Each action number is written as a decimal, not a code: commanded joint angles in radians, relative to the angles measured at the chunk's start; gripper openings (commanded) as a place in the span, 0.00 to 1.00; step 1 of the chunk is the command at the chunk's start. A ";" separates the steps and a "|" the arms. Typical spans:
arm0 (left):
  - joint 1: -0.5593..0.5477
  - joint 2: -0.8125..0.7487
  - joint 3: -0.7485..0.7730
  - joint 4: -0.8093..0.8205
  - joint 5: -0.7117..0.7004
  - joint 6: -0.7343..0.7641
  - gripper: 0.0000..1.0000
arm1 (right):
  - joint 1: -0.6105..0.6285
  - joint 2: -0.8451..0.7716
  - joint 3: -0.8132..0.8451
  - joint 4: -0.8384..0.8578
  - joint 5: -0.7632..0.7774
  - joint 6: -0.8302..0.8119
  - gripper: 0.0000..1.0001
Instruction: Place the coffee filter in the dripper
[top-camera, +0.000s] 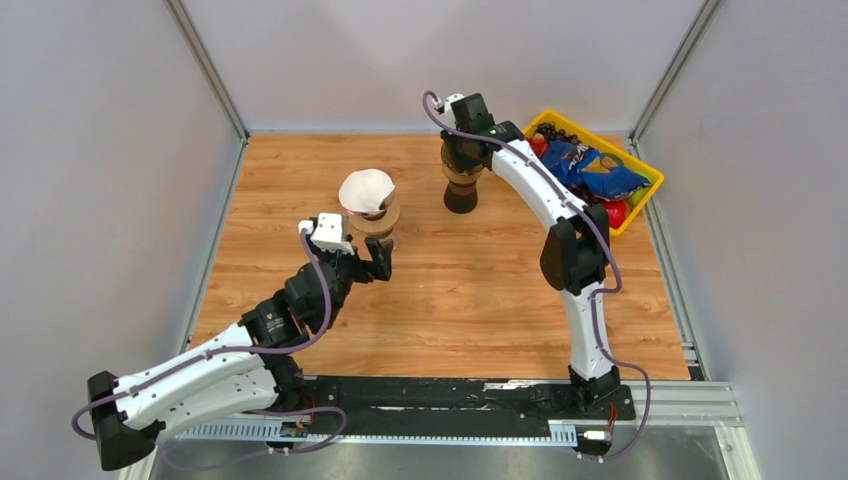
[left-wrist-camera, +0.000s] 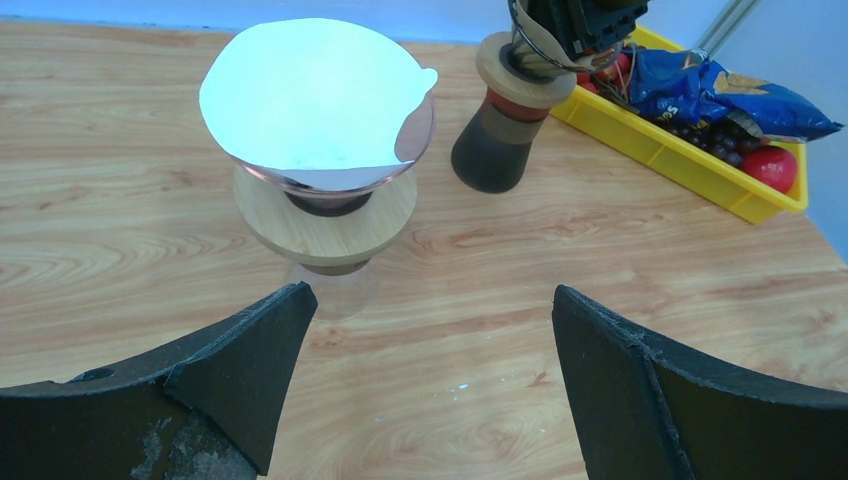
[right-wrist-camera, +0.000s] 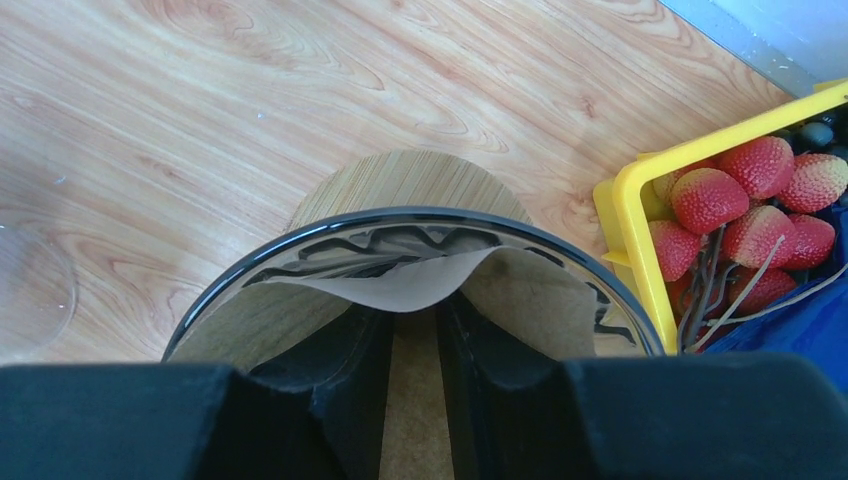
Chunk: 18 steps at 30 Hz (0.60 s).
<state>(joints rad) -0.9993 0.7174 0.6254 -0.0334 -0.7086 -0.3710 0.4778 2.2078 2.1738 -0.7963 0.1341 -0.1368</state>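
Note:
A white coffee filter (top-camera: 366, 190) sits in a glass dripper with a wooden collar (top-camera: 380, 224) at mid-table; both show in the left wrist view, filter (left-wrist-camera: 310, 95) above collar (left-wrist-camera: 325, 225). My left gripper (top-camera: 380, 262) (left-wrist-camera: 430, 295) is open and empty, just short of it. A dark dripper (top-camera: 461, 192) (left-wrist-camera: 498, 145) stands further right. My right gripper (top-camera: 462, 160) (right-wrist-camera: 410, 300) reaches down into its rim (right-wrist-camera: 300, 235), fingers nearly together on a brown coffee filter (right-wrist-camera: 530, 300) whose far edge curls over the fingertips.
A yellow basket (top-camera: 600, 140) (left-wrist-camera: 680, 165) (right-wrist-camera: 625, 240) at the back right holds a blue snack bag (top-camera: 595, 170), strawberries (right-wrist-camera: 760, 165) and other fruit. The grey enclosure walls stand close round the wooden table (top-camera: 470, 300).

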 joint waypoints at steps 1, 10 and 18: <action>0.002 0.006 0.034 0.020 -0.003 0.010 1.00 | -0.008 0.054 0.019 -0.095 -0.030 -0.060 0.31; 0.002 0.010 0.036 0.018 -0.006 0.010 1.00 | -0.008 0.082 0.026 -0.102 -0.036 -0.058 0.31; 0.002 -0.004 0.038 0.009 -0.004 0.004 1.00 | -0.009 0.049 0.103 -0.096 0.022 -0.015 0.32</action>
<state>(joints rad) -0.9993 0.7280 0.6254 -0.0338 -0.7086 -0.3695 0.4744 2.2303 2.2169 -0.8268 0.1181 -0.1696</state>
